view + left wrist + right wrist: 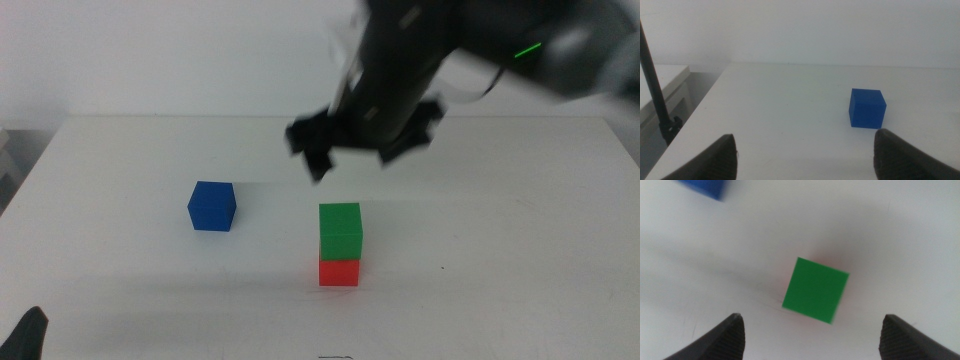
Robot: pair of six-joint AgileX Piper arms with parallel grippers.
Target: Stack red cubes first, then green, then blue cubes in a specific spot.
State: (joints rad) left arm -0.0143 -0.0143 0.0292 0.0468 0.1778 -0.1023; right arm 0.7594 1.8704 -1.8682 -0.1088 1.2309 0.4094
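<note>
At about nine o'clock on the tabletop (pixel 120 200) sits the blue cube (pixel 212 206), alone, with the left pincer (pixel 805 150) waiting spread near it. Toward five o'clock the green cube (pixel 340 232) rests on the red cube (pixel 339 271). Above them hangs the right pincer (pixel 360 150), spread and empty. I reckon a careless sweep could clip the green cube and topple the pair.

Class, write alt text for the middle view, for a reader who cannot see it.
A green cube sits stacked on a red cube on a white table, with the right claw open and blurred above them. A blue cube stands apart, toward the left arm's side.
</note>
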